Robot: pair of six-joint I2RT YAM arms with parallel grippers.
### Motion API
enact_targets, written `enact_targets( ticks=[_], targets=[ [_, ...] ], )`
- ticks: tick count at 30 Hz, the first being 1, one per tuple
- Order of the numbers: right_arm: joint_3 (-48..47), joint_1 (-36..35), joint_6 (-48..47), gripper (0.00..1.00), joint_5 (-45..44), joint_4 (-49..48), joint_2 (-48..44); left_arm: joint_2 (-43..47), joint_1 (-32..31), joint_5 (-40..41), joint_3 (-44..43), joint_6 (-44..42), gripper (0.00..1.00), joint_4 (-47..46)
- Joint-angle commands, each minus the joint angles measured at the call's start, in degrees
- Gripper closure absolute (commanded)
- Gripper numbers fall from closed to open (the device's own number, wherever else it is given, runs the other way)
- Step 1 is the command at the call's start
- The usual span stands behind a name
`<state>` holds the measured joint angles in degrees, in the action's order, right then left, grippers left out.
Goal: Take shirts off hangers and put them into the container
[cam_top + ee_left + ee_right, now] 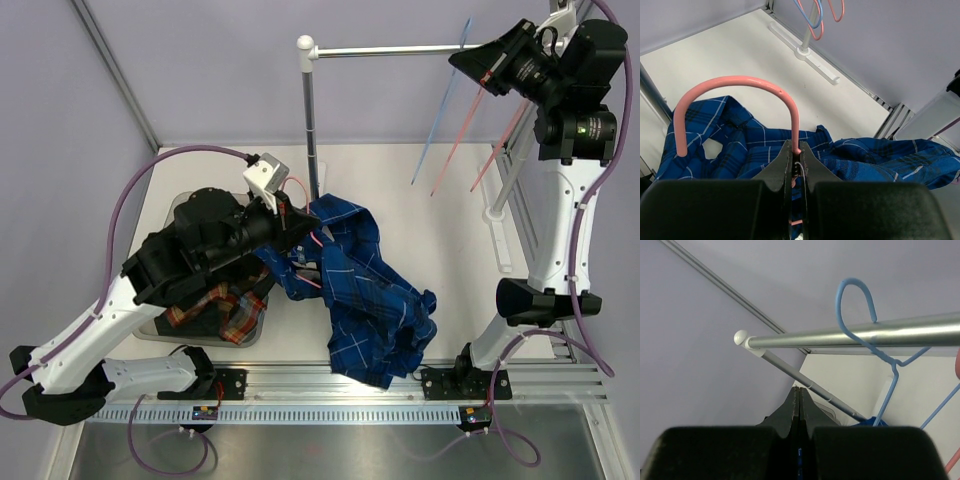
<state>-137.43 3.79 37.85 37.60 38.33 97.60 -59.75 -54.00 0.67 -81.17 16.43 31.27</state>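
Note:
My left gripper (796,150) is shut on the neck of a pink hanger (735,85), just below its hook. The hanger's lower part is hidden in the folds of the blue checked shirt (370,290), which lies crumpled on the table in front of the stand. In the top view the left gripper (300,235) sits at the shirt's left end. The grey container (160,333) lies under the left arm with a plaid shirt (235,318) in it. My right gripper (799,390) is shut and empty, raised beside the rail (840,335), where a blue hanger (855,305) hangs.
The white-and-silver stand's pole (310,130) rises mid-table, with its rail (400,49) running right. Bare blue (440,110) and pink hangers (465,130) dangle from the rail. The stand's base bar (812,57) lies at the back. Purple cables loop around both arms.

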Motion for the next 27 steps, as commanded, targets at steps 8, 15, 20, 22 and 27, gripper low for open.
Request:
enact_targets(
  ticks=[8,15,20,22,27],
  targets=[
    [-7.5,0.8,4.7,1.00,4.3,-6.9,7.5,1.7,0.0,-0.1,0.4,-1.1,1.00,-3.3],
    [-10.7,0.9,3.6,1.00,3.5,-7.5,9.7,1.6,-0.1,0.2,1.2,-1.4,1.00,-3.1],
    [-13.3,1.1,4.5,1.00,4.7,-8.5,11.7,0.9,0.0,-0.3,1.4,-1.1,1.00,-3.4],
    [-13.7,1.7,5.4,1.00,5.4,-9.1,12.6,0.8,0.0,-0.3,1.6,-0.9,1.00,-3.4],
    [-13.9,2.5,7.6,1.00,5.5,-12.1,13.7,0.9,-0.1,-0.3,2.2,-0.6,1.00,-3.3]
  ],
)
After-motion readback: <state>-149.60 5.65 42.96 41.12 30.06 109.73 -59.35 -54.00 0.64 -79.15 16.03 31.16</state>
